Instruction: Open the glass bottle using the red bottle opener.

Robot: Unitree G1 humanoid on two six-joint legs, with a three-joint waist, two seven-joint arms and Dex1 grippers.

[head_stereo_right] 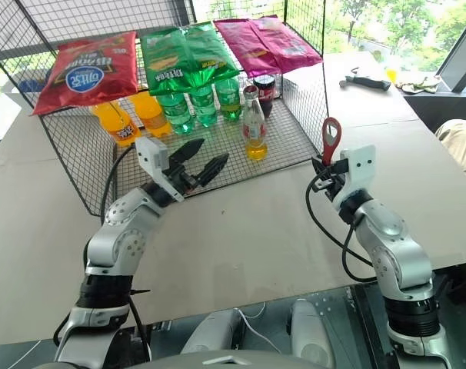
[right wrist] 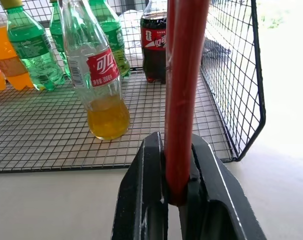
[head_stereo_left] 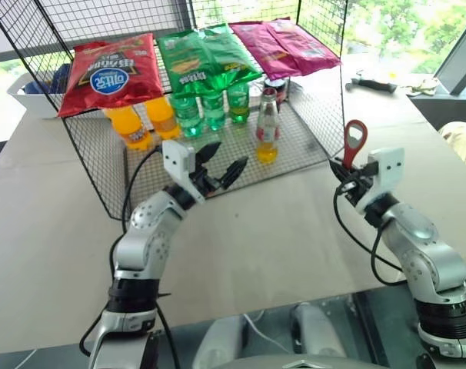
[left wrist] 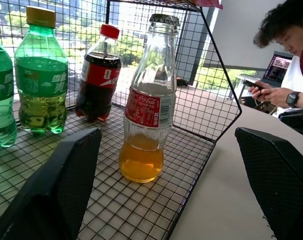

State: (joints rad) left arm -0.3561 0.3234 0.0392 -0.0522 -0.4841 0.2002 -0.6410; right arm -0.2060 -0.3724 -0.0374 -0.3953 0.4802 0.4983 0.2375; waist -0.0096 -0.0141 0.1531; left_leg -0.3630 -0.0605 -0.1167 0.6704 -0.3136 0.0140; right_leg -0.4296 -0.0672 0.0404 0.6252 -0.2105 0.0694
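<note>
From the head views, the glass bottle [head_stereo_left: 267, 127] stands upright on the wire rack [head_stereo_left: 302, 146] on the table [head_stereo_left: 56, 231], near the rack's front right corner, in front of green soda bottles [head_stereo_left: 212, 110] and right of two orange bottles [head_stereo_left: 144, 123]; chip bags [head_stereo_left: 110, 71] lie on top of the rack. The left gripper [head_stereo_left: 221, 163] hovers at the rack's front edge, fingers spread wide. The right gripper [head_stereo_left: 348, 178], right of the rack, has its fingers clamped on the upright red bottle opener [head_stereo_left: 354, 143]. The left wrist view adds a cola bottle [left wrist: 97, 75] behind the glass bottle, whose label reads "Coca-Cola", and a seated person [left wrist: 284, 55] beyond the rack. The right wrist view shows the opener's handle pinched between both fingers [right wrist: 146, 200].
</note>
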